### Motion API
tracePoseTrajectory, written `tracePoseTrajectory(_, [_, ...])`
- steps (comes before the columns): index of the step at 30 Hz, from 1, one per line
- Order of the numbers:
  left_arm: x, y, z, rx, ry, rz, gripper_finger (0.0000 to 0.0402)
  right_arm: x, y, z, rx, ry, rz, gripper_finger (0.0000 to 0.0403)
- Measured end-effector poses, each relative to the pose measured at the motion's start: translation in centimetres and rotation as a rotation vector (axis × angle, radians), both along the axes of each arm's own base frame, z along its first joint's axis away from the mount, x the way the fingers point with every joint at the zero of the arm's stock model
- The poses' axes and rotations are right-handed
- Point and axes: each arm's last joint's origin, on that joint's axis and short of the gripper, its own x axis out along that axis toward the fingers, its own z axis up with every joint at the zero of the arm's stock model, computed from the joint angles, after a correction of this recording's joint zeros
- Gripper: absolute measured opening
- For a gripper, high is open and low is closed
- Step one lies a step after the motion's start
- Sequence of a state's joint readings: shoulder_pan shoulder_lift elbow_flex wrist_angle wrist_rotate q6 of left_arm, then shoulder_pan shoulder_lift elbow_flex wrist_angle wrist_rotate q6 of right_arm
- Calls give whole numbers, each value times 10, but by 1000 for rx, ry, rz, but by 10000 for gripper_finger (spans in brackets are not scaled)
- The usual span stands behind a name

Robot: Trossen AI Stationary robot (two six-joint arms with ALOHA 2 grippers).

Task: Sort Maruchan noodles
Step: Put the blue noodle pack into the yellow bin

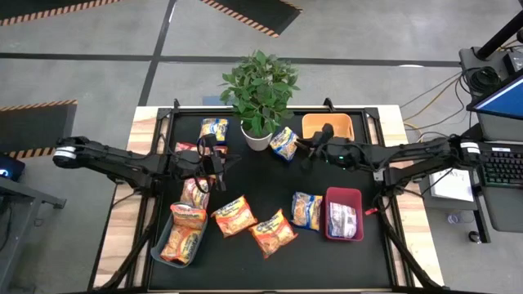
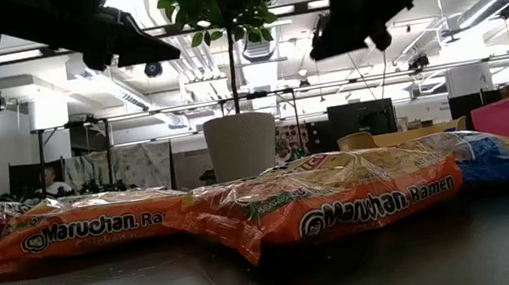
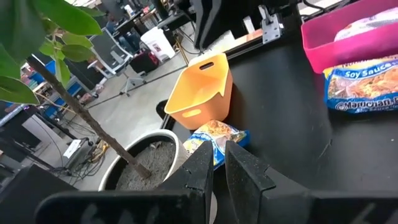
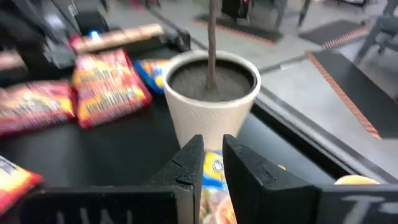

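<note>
Maruchan noodle packets lie flat on the black mat: three orange ones [image 1: 234, 215] [image 1: 273, 233] [image 1: 194, 192], a blue-and-yellow one [image 1: 307, 210] near the red bin, two more blue-and-yellow ones [image 1: 214, 129] [image 1: 284, 143] beside the plant pot, and a red one [image 1: 186, 149]. My left gripper [image 1: 225, 166] [image 3: 219, 149] hovers shut above the mat left of the pot. My right gripper [image 1: 309, 157] [image 4: 212, 142] hovers slightly open over the blue-and-yellow packet [image 4: 214, 171] right of the pot. Neither holds anything.
A potted plant [image 1: 257, 135] stands at the far middle between the two grippers. An orange bin [image 1: 327, 126] sits far right. A red bin [image 1: 343, 214] holds one packet. A grey-blue bin [image 1: 176, 241] near left holds orange packets.
</note>
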State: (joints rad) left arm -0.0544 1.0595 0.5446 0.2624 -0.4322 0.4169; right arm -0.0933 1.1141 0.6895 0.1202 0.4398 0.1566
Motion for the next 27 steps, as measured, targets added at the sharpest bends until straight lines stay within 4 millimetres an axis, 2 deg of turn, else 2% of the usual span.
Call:
tracePoseTrajectory(9, [0,0,0,-1,0,1,24,34,-19,-13,21,212,-52,52])
tracePoseTrajectory(12, [0,0,1,51,13,-11,24,43,-26,-26,13,277,-62,52])
tracePoseTrajectory(20, [-2,0,18,219,-70,-32,24,64,-38,-70,13,442,-72,52])
tracePoseTrajectory(27, [-10,3,27,280,-83,56,24,81,-43,-94,-10,511,-140,52])
